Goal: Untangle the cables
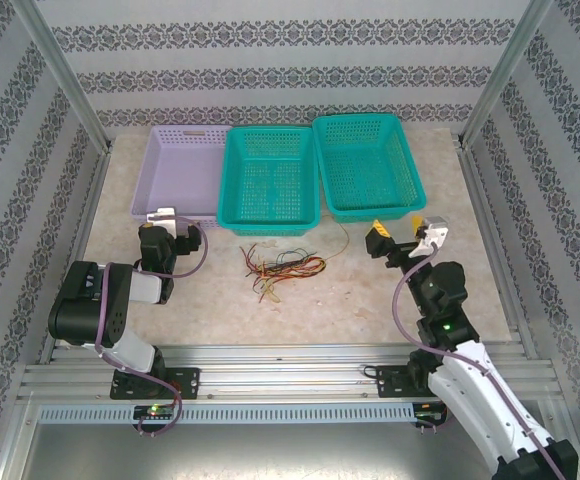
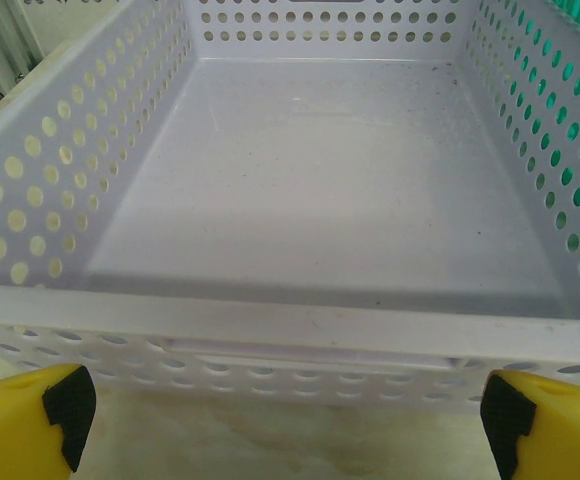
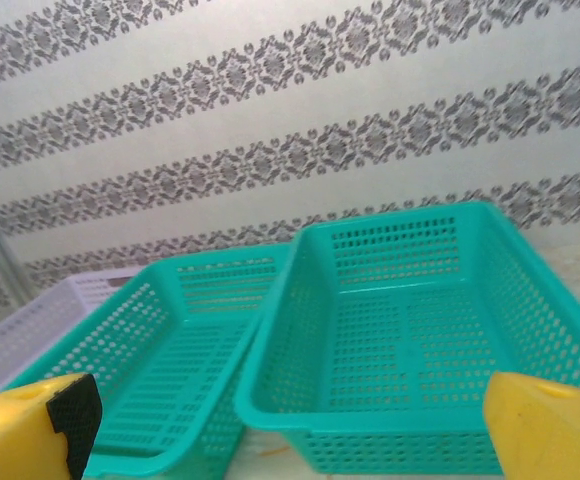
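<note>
The cables point(image 1: 282, 265) lie in a loose tangle of red, yellow, orange and dark strands on the table, just in front of the middle basket and between the two arms. One thin yellow strand point(image 1: 342, 240) trails off to the right. My left gripper point(image 1: 167, 222) sits left of the tangle; it point(image 2: 285, 425) is open, facing the near wall of the lilac basket point(image 2: 300, 330) with nothing between its fingers. My right gripper point(image 1: 405, 232) stands right of the tangle; it point(image 3: 290, 435) is open and empty, pointed at the teal baskets.
Three empty baskets line the back of the table: lilac point(image 1: 185, 170) at left, teal point(image 1: 270, 215) in the middle, teal point(image 1: 367, 210) at right, the last overlapping the middle one's edge. Patterned walls and metal posts enclose the table.
</note>
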{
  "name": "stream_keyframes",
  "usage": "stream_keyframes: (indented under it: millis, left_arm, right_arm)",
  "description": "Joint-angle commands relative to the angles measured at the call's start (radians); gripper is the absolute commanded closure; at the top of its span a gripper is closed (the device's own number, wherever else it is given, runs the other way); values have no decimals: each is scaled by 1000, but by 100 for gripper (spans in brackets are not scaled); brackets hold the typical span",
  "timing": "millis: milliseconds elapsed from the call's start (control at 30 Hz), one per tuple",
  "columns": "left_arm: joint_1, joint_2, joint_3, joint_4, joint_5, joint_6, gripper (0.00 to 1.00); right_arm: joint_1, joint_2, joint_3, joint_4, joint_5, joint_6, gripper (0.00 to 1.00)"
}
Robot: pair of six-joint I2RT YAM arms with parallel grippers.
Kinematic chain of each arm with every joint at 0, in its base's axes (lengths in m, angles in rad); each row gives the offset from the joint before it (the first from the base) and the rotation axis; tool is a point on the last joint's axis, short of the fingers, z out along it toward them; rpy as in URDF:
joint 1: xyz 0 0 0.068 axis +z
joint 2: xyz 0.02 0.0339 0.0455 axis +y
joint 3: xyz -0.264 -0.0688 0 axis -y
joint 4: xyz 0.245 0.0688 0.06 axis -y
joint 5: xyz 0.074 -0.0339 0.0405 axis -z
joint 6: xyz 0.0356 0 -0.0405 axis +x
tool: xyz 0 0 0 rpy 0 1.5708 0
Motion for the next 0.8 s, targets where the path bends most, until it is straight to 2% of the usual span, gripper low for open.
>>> stream_keyframes:
  millis: [0,167,267,367,600,767]
  left_arm:
    - [-1,8,19,2,18,20,0]
    - [-1,8,19,2,18,20,0]
    - [-1,8,19,2,18,20,0]
    - [-1,8,19,1,18,20,0]
    - [0,8,20,2,19,20,0]
    - [0,8,20,1,19,20,0]
  right_arm:
    - [25,7,49,-38,-110,91,2]
    - [19,68,177,-209,-238,247,2]
    - [13,97,161,-181,-335,305,2]
    - [19,123,134,-139,-331,328,2]
    - [85,186,102,-197,-225,295,2]
    - [135,240,89,-225,-208,293,2]
